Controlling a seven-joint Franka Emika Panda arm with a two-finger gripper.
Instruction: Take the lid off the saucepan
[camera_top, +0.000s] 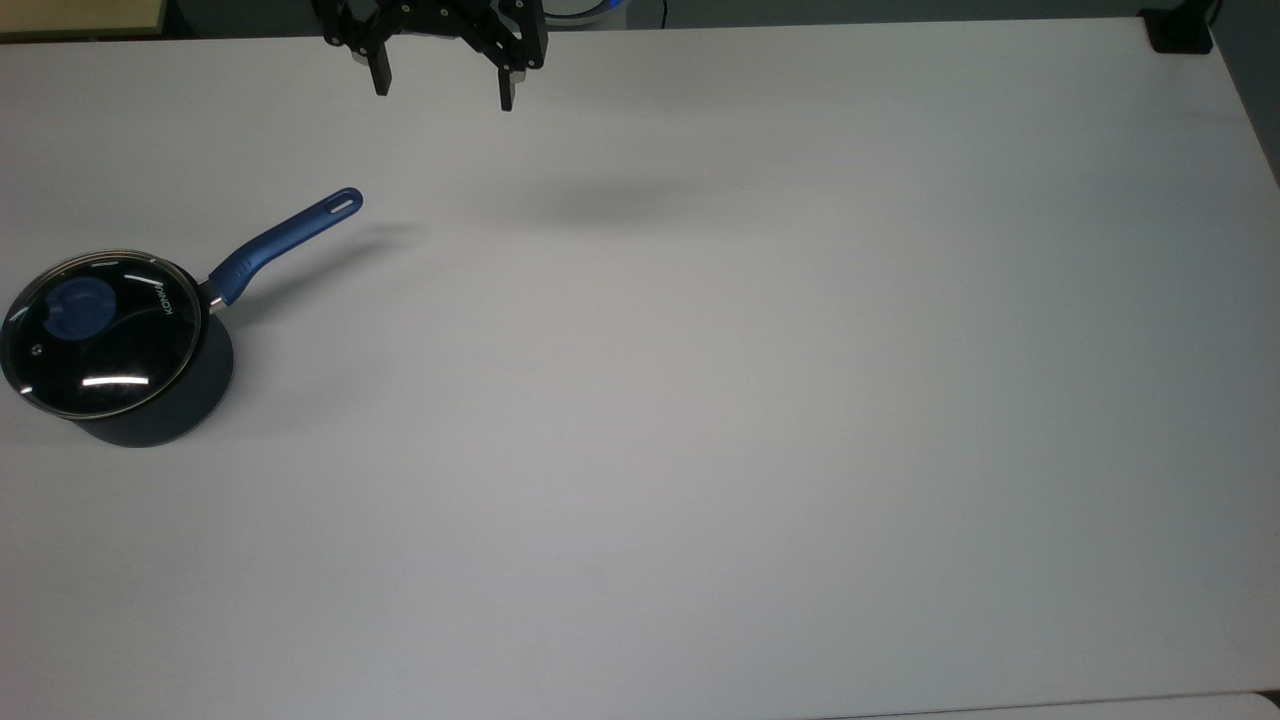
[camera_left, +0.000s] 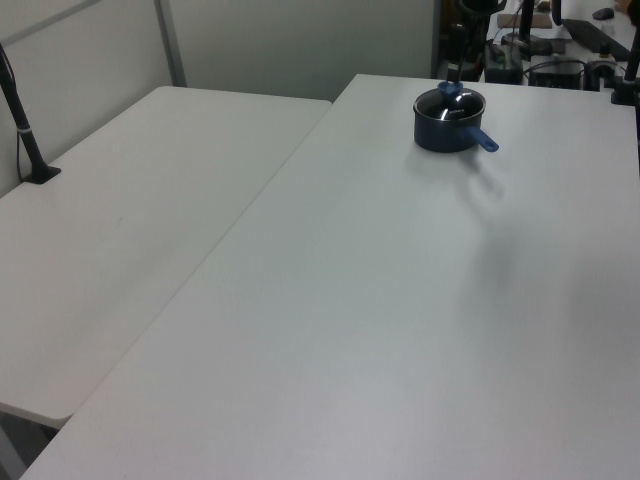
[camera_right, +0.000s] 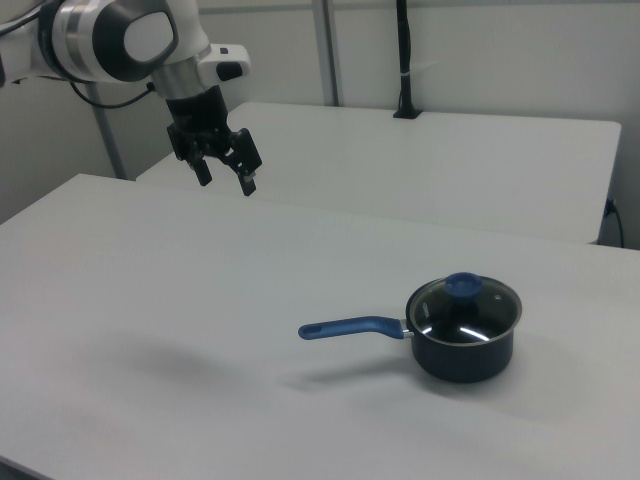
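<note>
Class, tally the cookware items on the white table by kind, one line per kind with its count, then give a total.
Saucepan: 1
Lid (sitting on the saucepan): 1
Total: 2

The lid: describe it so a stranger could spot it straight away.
On the big white table, look near the top view's left edge for the dark saucepan with a long blue handle. The lid sits on top of it: a round clear glass disc with a thin metal rim and a blue knob at its centre.
</note>
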